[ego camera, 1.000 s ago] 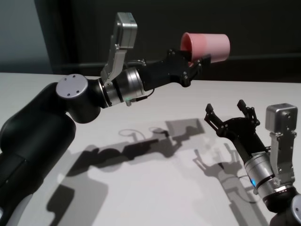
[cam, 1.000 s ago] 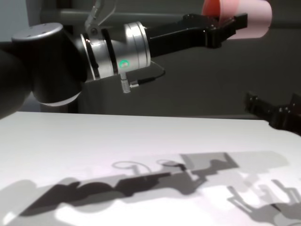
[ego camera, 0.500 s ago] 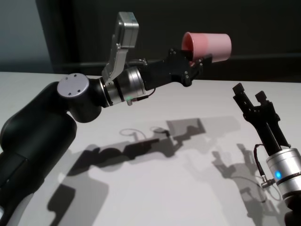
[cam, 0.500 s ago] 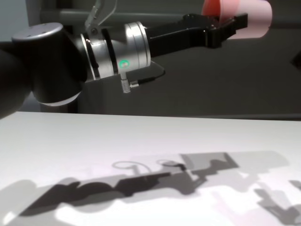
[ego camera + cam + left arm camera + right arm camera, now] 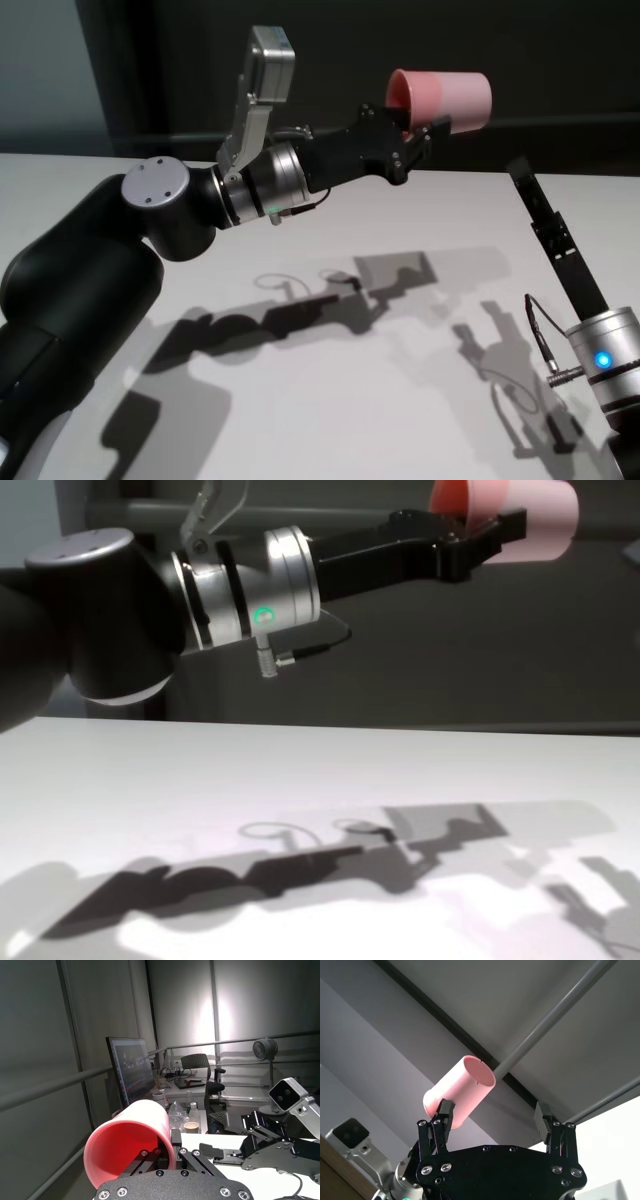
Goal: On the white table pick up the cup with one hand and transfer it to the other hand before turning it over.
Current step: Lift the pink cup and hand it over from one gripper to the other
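Head view shows, nearest to the camera, the right arm at the lower right, with its right gripper (image 5: 528,180) raised and seen from its thin side above the white table (image 5: 330,400). From this side the gap of the fingers is not visible, but the right wrist view shows them standing wide, with one fingertip (image 5: 445,1110) on one side and the other far from it, and nothing between them. In that same view the cup (image 5: 460,1091) is beyond the fingertips, apart from them, and its closed bottom faces this camera.

Farther away, the left arm reaches across above the table, and its shadow lies on the white surface under it. The left gripper (image 5: 415,135) is at the end of this arm, high over the far part of the table. Its fingers are closed narrow on the rim of the cup (image 5: 440,98): one finger is inside the mouth and the other is outside on the wall. The cup lies on its side in the air, with the open mouth toward the left gripper's palm and the bottom pointing away from it. In the left wrist view the pink mouth (image 5: 127,1147) is just in front of the finger links (image 5: 165,1152).

Chest view gives the same grip from below, with the cup (image 5: 535,520) at the top edge.
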You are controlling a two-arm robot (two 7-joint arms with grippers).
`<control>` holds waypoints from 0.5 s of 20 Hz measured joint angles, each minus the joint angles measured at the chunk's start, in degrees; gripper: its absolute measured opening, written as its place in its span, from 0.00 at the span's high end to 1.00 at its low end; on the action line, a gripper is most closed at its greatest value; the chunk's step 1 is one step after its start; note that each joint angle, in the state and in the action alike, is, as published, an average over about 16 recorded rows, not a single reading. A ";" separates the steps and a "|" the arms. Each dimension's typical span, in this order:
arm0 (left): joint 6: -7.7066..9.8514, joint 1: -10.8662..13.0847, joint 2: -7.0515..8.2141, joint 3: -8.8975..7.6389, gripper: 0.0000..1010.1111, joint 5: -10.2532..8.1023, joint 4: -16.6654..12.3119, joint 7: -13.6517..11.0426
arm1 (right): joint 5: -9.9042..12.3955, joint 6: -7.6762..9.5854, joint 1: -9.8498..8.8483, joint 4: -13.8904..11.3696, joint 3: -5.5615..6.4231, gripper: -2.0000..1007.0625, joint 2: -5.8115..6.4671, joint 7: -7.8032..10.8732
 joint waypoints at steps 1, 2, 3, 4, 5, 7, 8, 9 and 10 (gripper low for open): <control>0.00 0.00 0.00 0.00 0.95 0.00 0.00 0.00 | 1.87 0.91 0.46 0.74 0.15 0.01 -0.08 1.06; 0.00 0.00 0.00 0.00 0.95 0.00 0.00 0.00 | 3.66 1.80 0.94 1.51 0.29 0.01 -0.16 2.08; 0.00 0.00 0.00 0.00 0.95 0.00 0.00 0.00 | 5.34 2.69 1.44 2.32 0.40 0.01 -0.24 3.05; 0.00 0.00 0.00 0.00 0.95 0.00 0.00 0.00 | 6.98 3.57 1.97 3.18 0.50 0.01 -0.32 4.00; 0.00 0.00 0.00 0.00 0.95 0.00 0.00 0.00 | 8.55 4.43 2.51 4.04 0.59 0.01 -0.40 4.90; 0.00 0.00 0.00 0.00 0.95 0.00 0.00 0.00 | 11.37 6.05 3.62 5.77 0.71 0.01 -0.56 6.52; 0.00 0.00 0.00 0.00 0.95 0.00 0.00 0.00 | 12.61 6.80 4.18 6.62 0.74 0.01 -0.63 7.22; 0.00 0.00 0.00 0.00 0.95 0.00 0.00 0.00 | 13.79 7.52 4.77 7.49 0.74 0.01 -0.69 7.89; 0.00 0.00 0.00 0.00 0.95 0.00 0.00 0.00 | 14.80 8.16 5.36 8.32 0.69 0.01 -0.76 8.47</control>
